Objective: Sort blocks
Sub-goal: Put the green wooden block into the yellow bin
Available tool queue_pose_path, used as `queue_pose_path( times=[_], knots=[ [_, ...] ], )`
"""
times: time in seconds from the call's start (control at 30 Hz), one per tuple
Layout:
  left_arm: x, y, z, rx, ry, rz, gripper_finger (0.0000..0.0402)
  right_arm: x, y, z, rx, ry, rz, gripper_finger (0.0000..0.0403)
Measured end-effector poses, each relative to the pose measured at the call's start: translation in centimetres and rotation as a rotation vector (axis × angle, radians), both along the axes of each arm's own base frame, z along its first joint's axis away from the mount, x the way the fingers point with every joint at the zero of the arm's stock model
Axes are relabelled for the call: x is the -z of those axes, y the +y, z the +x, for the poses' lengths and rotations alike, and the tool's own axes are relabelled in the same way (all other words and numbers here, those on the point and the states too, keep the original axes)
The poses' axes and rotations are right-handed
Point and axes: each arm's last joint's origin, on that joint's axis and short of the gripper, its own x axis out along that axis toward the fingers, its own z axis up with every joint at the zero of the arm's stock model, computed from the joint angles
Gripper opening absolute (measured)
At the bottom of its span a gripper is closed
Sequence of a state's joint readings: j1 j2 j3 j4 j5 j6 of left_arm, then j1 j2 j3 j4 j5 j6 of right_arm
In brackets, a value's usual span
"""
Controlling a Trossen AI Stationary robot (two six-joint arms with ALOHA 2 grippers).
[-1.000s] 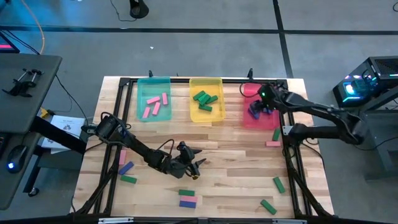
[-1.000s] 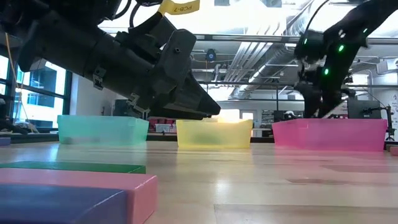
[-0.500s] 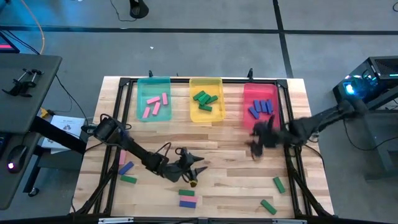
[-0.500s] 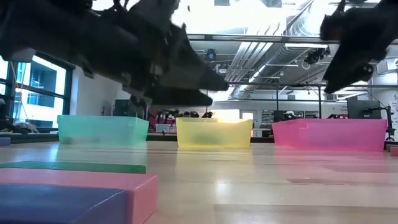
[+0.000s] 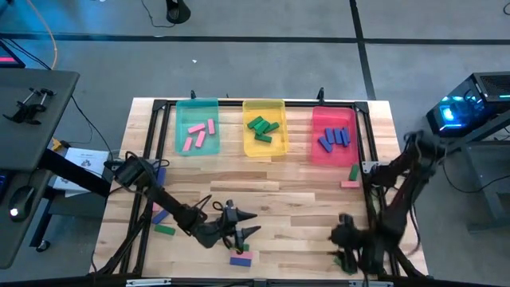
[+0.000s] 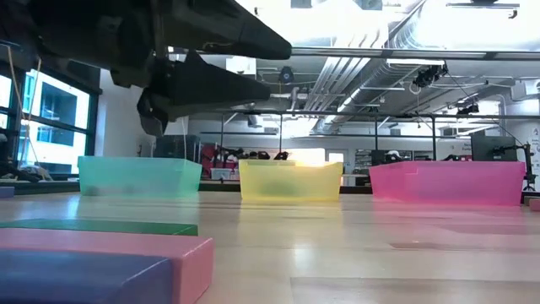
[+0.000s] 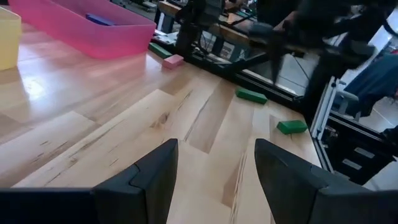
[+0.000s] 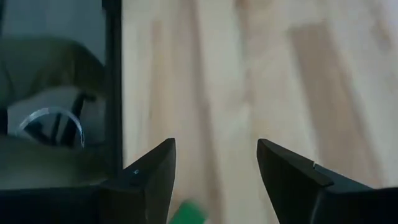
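Blocks (image 5: 241,258) are scattered on the counter (image 5: 287,191); the left end effector (image 5: 245,233) is spread empty above them, the right end effector (image 5: 344,253) likewise near right.

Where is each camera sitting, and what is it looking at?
High view: above the table, looking straight down; both arms show.
Low view: at tabletop height, looking level at the trays; left arm overhead.
Left wrist view: on the left arm, over its open left pincer, facing the red tray.
Right wrist view: on the right arm, right pincer over wood.
Shared: high and left wrist views both show the red tray.
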State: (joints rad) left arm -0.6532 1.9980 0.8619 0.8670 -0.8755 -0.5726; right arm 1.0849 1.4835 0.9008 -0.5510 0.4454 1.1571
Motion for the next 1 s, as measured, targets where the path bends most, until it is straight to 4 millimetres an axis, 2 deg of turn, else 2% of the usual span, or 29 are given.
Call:
queue_pose_path(
  times=[0.2, 0.37, 0.43, 0.57, 0.77, 0.87, 1.0],
  knots=[
    [-0.1, -0.1, -0.1, -0.007, -0.01, -0.012, 0.0199, 0.6, 5.6, -0.8, 0.0, 0.115, -0.016, 0.0206],
    [-0.1, 0.0, 0.0, -0.01, -0.01, -0.012, 0.0199, 3.4, 8.3, -1.8, 0.125, 0.192, -0.009, 0.0206],
    [-0.1, 0.0, 0.0, -0.01, -0.01, -0.012, 0.0199, 4.7, 8.8, -2.2, 0.198, 0.221, -0.022, 0.0206],
    [-0.1, 0.0, 0.0, -0.008, -0.007, -0.004, 0.0199, 5.5, 9.5, -2.7, 0.317, 0.204, -0.063, 0.0206],
    [0.0, -0.1, -0.1, -0.004, -0.006, -0.001, 0.0199, 5.8, 9.7, -3.1, 0.361, 0.207, -0.102, 0.0203],
    [-0.1, -0.1, -0.1, -0.003, -0.006, -0.001, 0.0199, 5.8, 9.8, -3.0, 0.36, 0.137, -0.11, 0.0197],
    [-0.1, -0.1, -0.1, -0.003, -0.006, -0.001, 0.0199, 5.4, 9.7, -1.7, 0.376, 0.048, -0.121, 0.0195]
  ],
)
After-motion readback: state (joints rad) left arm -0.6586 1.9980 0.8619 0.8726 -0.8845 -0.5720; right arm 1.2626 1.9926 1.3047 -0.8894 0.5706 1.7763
